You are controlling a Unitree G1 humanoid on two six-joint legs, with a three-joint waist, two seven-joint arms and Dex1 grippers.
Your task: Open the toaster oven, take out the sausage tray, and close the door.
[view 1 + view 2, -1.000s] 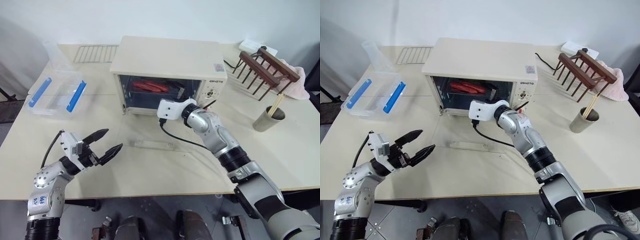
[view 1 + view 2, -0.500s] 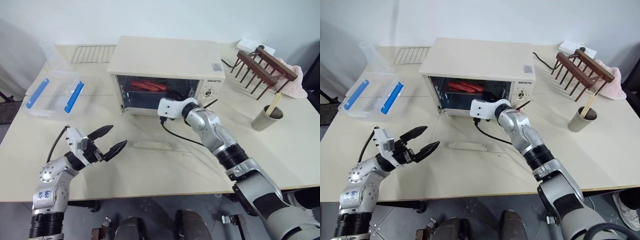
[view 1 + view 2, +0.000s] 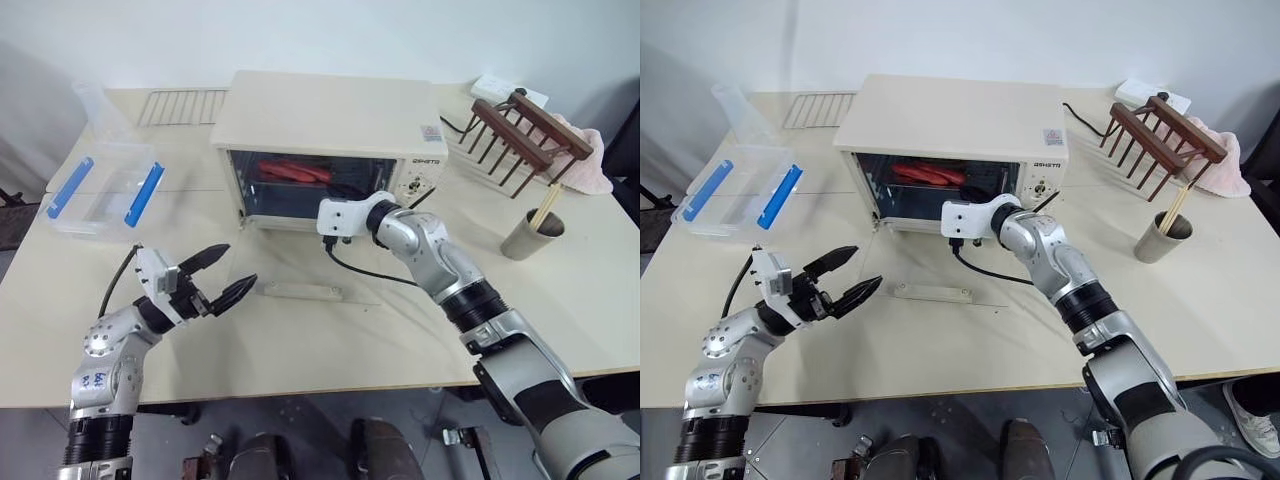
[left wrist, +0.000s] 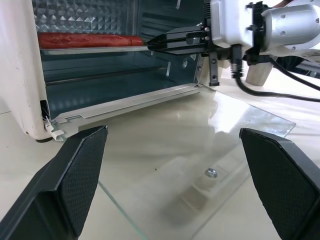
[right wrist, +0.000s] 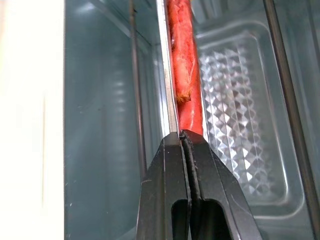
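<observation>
Right gripper [image 5: 183,136] pinches sausage tray [image 5: 167,75] rim edge-on.

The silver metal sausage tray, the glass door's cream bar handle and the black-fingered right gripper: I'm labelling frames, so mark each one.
Silver metal sausage tray [image 5: 168,75]: right wrist view, its front rim.
Cream bar handle [image 3: 297,291]: left eye view, middle of the bar.
Black-fingered right gripper [image 4: 150,45]: left wrist view, its closed fingertips.

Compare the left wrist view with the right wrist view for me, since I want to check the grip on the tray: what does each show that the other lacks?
Left wrist view: the door lying flat on the table, the left gripper wide open, and the right gripper from the side, inside the toaster oven.

Right wrist view: the right gripper's fingers shut on the sausage tray rim.

Both: red sausage and the oven's interior.
</observation>
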